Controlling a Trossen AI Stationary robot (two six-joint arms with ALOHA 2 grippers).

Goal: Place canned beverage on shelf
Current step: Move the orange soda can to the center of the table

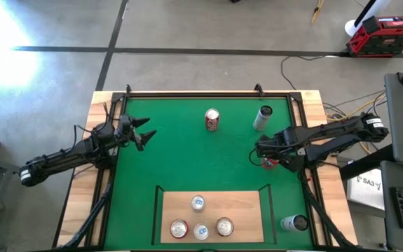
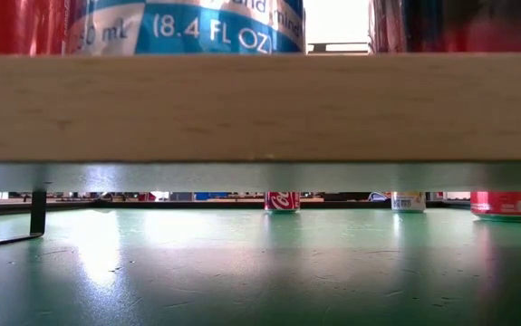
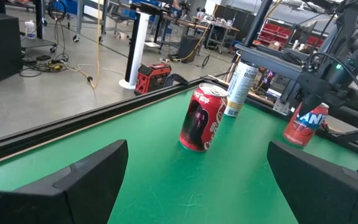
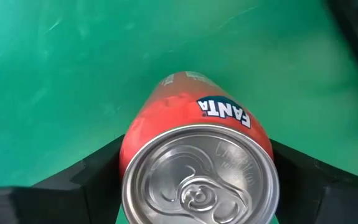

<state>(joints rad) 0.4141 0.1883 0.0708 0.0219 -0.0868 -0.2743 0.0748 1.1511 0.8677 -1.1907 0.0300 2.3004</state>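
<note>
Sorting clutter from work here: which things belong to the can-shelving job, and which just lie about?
Job:
- Fanta can, between the right pincer fingers
- shelf, four cans on it
- Coke can

Lying about:
- red toolbox
- floor cables
- left pincer, open, idle

green mat [image 1: 187, 161] on wood table [image 1: 99, 105], shelf [image 1: 247, 206] at near edge with four cans, red can [image 1: 212, 120] and slim can [image 1: 263, 117] near far edge, can [image 1: 294, 223] at near right corner
</note>
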